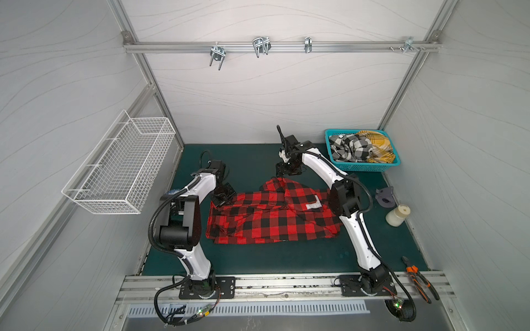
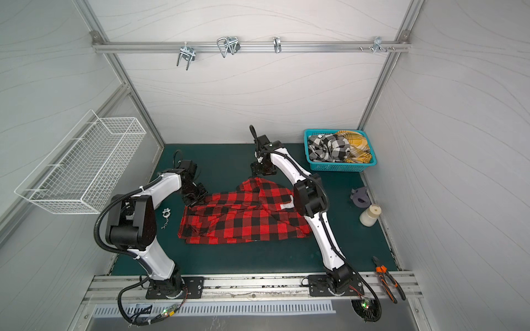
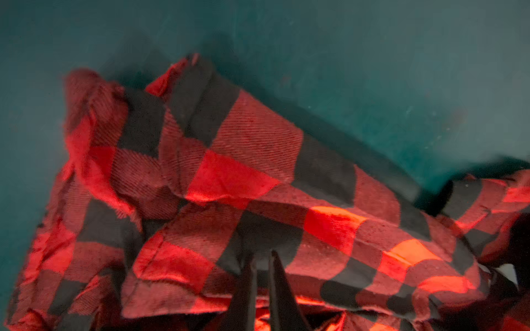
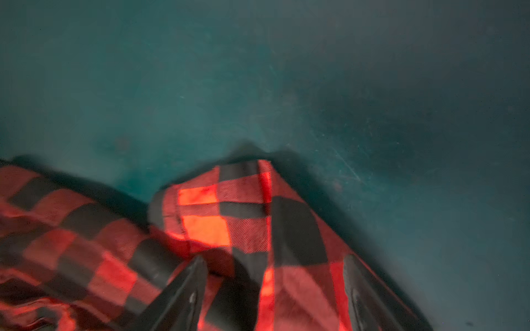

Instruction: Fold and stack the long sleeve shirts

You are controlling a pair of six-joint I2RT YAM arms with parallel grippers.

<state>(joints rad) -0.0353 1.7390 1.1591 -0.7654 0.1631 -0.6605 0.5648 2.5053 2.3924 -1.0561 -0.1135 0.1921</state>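
The red-and-black check shirt (image 1: 272,217) (image 2: 243,220) lies crumpled and spread across the green mat between the arms, a white patch with letters (image 1: 313,205) near its right side. My left gripper (image 1: 219,200) (image 3: 262,253) sits low at the shirt's far left corner, its fingers nearly together on a fold of the cloth. My right gripper (image 1: 282,172) (image 4: 274,258) hangs open just above the shirt's raised far point, fingers wide apart over the fabric. A black-and-white check shirt (image 1: 350,149) and a mustard-yellow plaid shirt (image 1: 375,143) lie bunched in the teal basket (image 1: 362,167).
A white wire basket (image 1: 120,172) hangs on the left wall. By the right wall lie a grey object (image 1: 384,196), a cream jar (image 1: 397,215) and orange-handled pliers (image 1: 420,279). A small metal item (image 2: 166,213) lies beside the left arm. Hooks (image 1: 261,45) hang from the back rail.
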